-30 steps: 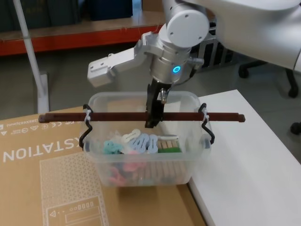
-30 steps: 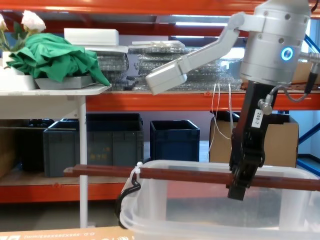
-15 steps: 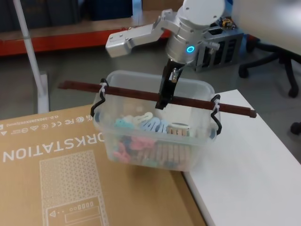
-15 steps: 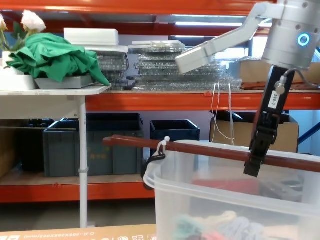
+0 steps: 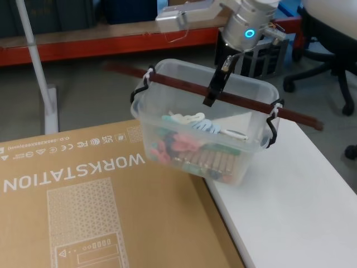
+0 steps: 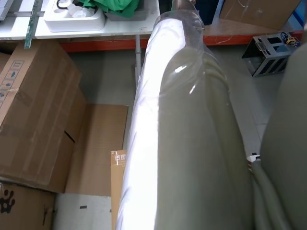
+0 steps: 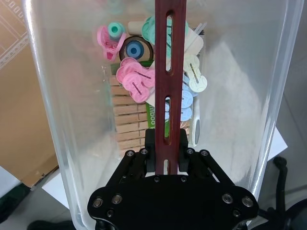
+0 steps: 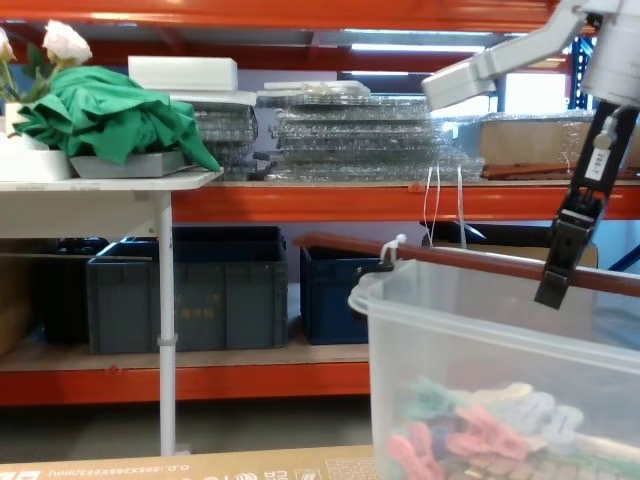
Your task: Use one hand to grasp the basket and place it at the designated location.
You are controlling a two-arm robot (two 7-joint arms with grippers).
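The right end effector is pinching the reddish-brown bar handle of the basket near the middle of the bar, its black fingers pressing on either side of the slotted bar. The basket is hanging tilted in the air from that grip, over the edge where the brown cardboard sheet printed WORKSTATION is meeting the white table. Colourful pegs and wooden clothespins are lying on the basket's floor. In the chest view the end effector is reaching down from the upper right onto the handle, with dark blue crates sitting on the low shelf behind. I cannot tell the state of the left end effector
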